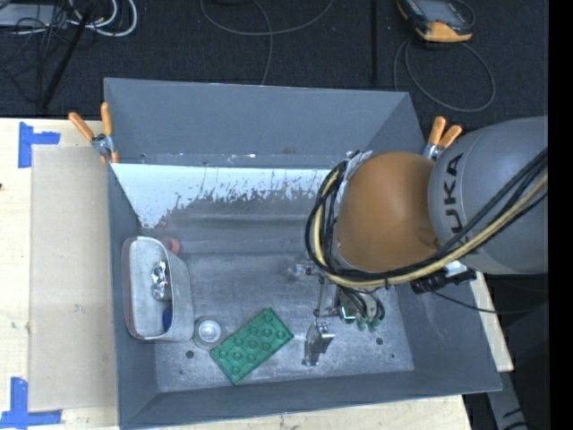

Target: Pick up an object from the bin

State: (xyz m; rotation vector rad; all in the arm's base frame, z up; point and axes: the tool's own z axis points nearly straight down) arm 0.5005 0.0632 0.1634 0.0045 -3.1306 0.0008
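Gripper (313, 346) low beside green plate (252, 344), we cannot tell if open; we fear it misses plate, bumps bin (242, 276)

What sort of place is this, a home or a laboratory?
Most likely a robotics laboratory: a KUKA arm reaches into a grey metal bin with a few loose things, such as a green studded plate, and cables lie on the dark floor behind.

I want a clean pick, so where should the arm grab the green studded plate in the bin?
Probably grip the green studded plate across its two long edges, near the middle, coming straight down from above. It lies flat and diagonal on the bin floor, and both long edges are free.
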